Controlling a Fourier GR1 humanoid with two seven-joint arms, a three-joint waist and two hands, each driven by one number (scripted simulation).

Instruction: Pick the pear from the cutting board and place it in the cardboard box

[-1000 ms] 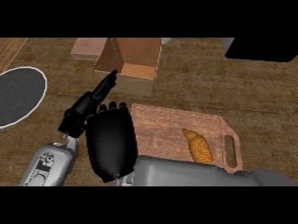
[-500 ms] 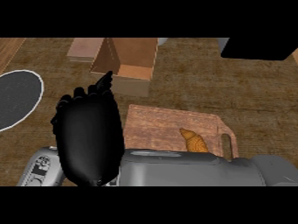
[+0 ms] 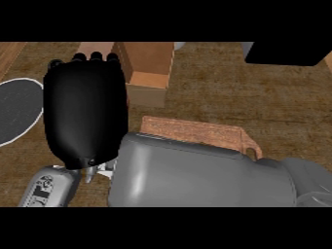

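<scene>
Raised at left of frame with fingers straight and holding nothing, right hand [image 3: 83,114]; left hand unseen behind it, grey forearm [image 3: 197,177] masking cutting board [image 3: 197,131] at centre, pear hidden, cardboard box [image 3: 150,73] above apparently unfilled, pick seemingly pending.

One cardboard box [image 3: 151,73], one cutting board [image 3: 197,131], one dark plate [image 3: 7,113] and one black hand [image 3: 82,112] are seen.
</scene>
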